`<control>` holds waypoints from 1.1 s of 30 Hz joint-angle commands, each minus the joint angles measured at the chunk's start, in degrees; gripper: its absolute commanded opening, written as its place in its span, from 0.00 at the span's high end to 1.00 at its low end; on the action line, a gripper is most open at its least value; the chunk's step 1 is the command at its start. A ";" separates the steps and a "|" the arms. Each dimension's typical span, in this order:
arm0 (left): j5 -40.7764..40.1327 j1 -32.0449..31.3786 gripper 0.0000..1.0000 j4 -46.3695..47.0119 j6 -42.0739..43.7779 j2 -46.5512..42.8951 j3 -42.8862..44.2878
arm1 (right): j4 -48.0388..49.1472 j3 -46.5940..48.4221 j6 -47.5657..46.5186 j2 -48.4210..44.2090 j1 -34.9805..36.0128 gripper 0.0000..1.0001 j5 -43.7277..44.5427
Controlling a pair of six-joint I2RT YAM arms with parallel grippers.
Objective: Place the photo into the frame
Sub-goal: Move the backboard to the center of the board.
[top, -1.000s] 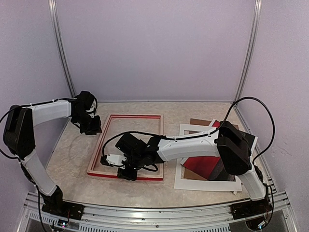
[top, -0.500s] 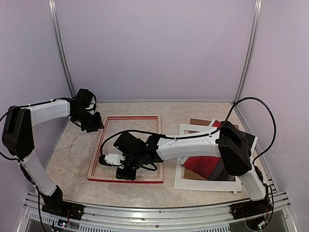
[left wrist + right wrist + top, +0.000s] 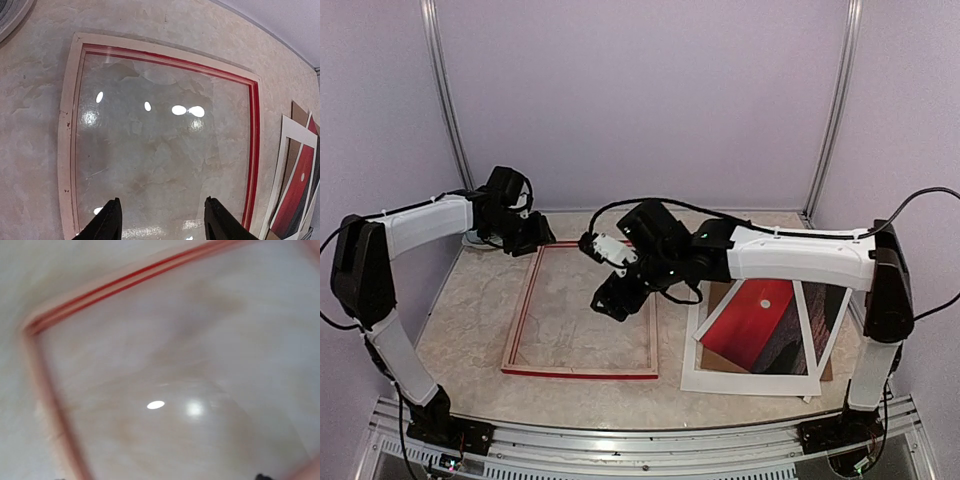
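The photo (image 3: pixel 752 328) is lying tilted on the worktop (image 3: pixel 470 330), just right of the frame (image 3: pixel 582 372) and partly under a white mat (image 3: pixel 740 382). The frame is lying flat with only a clear pane in it. The left end effector (image 3: pixel 162 226) is hovering by its far-left corner, fingers apart and holding nothing. The right end effector (image 3: pixel 616 298) is hanging over its right side; that one's fingers are apart too. Fetching seems next: reaching over and pinching an exposed photo edge clear of the mat.
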 commanded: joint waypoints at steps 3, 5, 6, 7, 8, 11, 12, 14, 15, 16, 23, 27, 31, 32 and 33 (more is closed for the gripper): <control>1.21 -2.94 0.43 2.89 -1.66 3.71 1.52 | 1.18 -15.92 26.05 -18.28 -11.37 0.12 6.80; 1.60 -4.97 0.41 3.36 -1.30 4.01 2.85 | 2.69 -23.57 33.44 -23.84 -15.81 0.10 4.82; 2.09 -6.15 0.39 3.69 -1.12 4.28 3.48 | 4.23 -27.55 37.45 -26.71 -18.11 0.09 3.89; 2.73 -7.28 0.37 4.29 -0.87 4.50 4.10 | 5.72 -31.74 40.08 -29.79 -19.97 0.08 3.40; 3.40 -8.61 0.36 4.83 -0.65 4.70 4.73 | 6.84 -35.30 42.54 -32.54 -21.80 0.07 3.45; 4.95 -13.11 0.31 5.27 0.18 6.20 7.52 | 7.41 -43.47 47.56 -39.35 -26.18 0.04 5.40; 5.14 -14.54 0.30 5.09 0.45 7.01 8.67 | 7.16 -45.37 48.50 -41.08 -27.38 0.03 5.93; 6.06 -17.59 0.28 5.18 0.97 8.68 10.43 | 5.30 -48.45 50.20 -43.81 -30.38 0.02 7.26; 6.61 -19.01 0.28 5.22 1.12 9.47 11.31 | 4.22 -49.44 50.64 -44.88 -31.45 0.02 8.35; 7.26 -20.57 0.27 5.26 1.19 10.08 12.14 | 2.80 -50.14 51.05 -45.63 -32.56 0.01 9.43; 10.54 -29.55 0.27 4.75 2.45 16.43 18.25 | 0.38 -56.42 50.83 -48.14 -42.54 0.01 8.25; 13.28 -32.95 0.27 4.81 3.05 20.04 19.98 | -0.08 -58.88 50.32 -49.32 -46.37 0.01 7.59; 15.84 -35.99 0.28 4.55 3.88 22.88 21.24 | -2.24 -61.11 51.11 -50.51 -48.15 0.01 6.35; 16.20 -36.76 0.27 4.64 4.05 23.39 21.28 | -3.07 -61.55 51.56 -50.82 -48.20 0.01 6.03; 16.47 -37.40 0.27 4.70 4.31 24.08 21.35 | -3.74 -61.94 52.21 -51.04 -48.21 0.01 5.55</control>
